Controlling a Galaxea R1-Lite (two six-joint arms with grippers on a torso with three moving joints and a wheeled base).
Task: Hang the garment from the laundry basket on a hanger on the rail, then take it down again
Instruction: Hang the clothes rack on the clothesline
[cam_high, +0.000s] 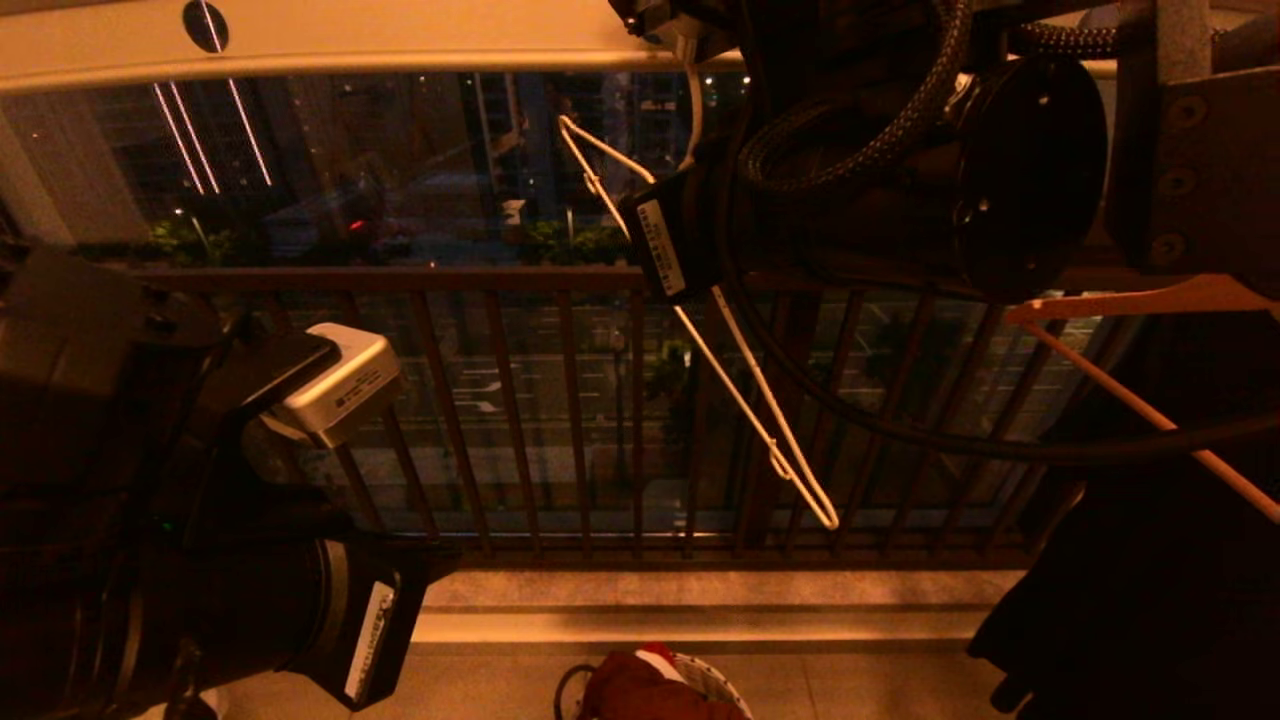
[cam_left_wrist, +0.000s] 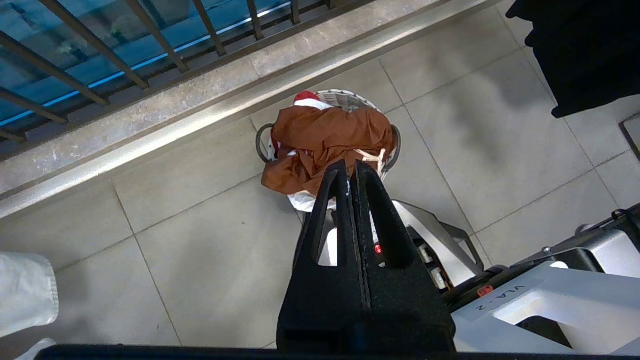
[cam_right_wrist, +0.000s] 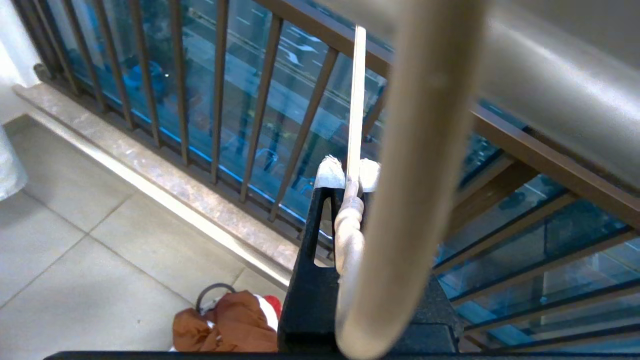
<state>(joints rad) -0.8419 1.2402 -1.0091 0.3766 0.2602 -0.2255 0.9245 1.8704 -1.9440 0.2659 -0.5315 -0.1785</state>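
The rust-brown garment (cam_left_wrist: 330, 135) lies heaped in the laundry basket (cam_left_wrist: 350, 97) on the tiled floor; both also show at the bottom edge of the head view, the garment (cam_high: 650, 695) over the basket (cam_high: 722, 682). My left gripper (cam_left_wrist: 348, 167) hangs above them, shut and empty. My right gripper (cam_right_wrist: 350, 172) is shut on the twisted neck of the white wire hanger (cam_right_wrist: 356, 100), whose hook looms close to the camera. In the head view the hanger (cam_high: 740, 390) slants down from just under the cream rail (cam_high: 300, 40), bare of clothing.
A dark brown barred railing (cam_high: 500, 280) on a stone curb (cam_left_wrist: 150, 125) runs behind the basket. At the right an orange wooden hanger (cam_high: 1150, 300) carries a black garment (cam_high: 1150, 560). My base (cam_left_wrist: 550, 300) stands near the basket; a person's white clothing (cam_left_wrist: 25, 285) shows at one side.
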